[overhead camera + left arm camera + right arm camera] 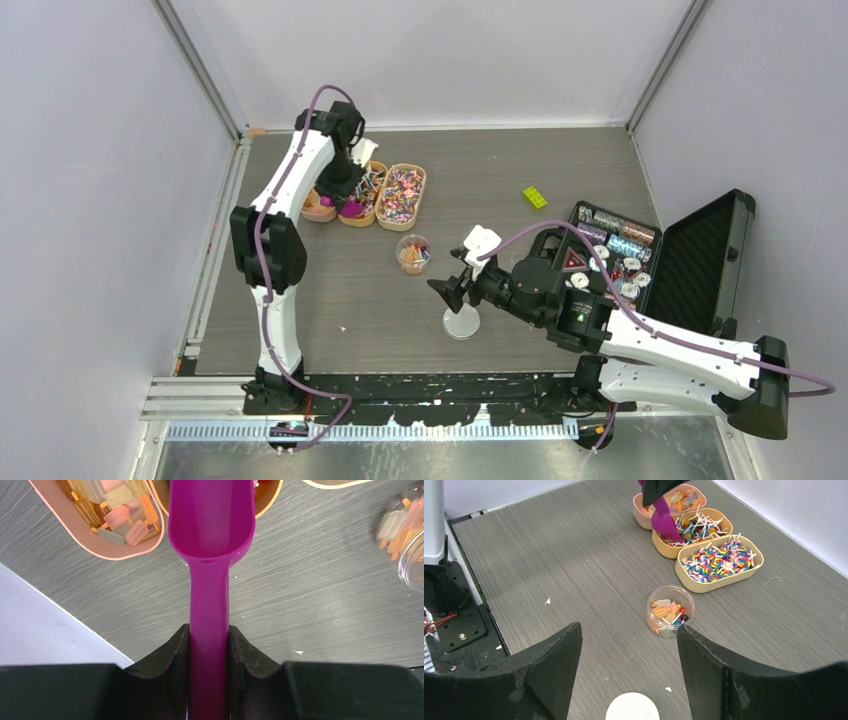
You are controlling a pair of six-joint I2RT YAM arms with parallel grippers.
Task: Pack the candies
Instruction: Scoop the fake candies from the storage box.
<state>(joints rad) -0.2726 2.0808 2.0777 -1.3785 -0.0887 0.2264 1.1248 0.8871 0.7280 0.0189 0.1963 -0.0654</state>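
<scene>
Pinching the handle of a purple scoop, the left hand is hovering over trays of candies on the table. The right hand is hanging spread wide near a clear cup of candies.

magenta scoop, rainbow-swirl candies, beige tray, grey wood-grain table

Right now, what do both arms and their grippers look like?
Both the left arm and right arm have white link shells, black joints and black bases, with a purple cable looped along each. The left gripper and right gripper have matte black, wedge-shaped fingers. No markings are legible.
</scene>
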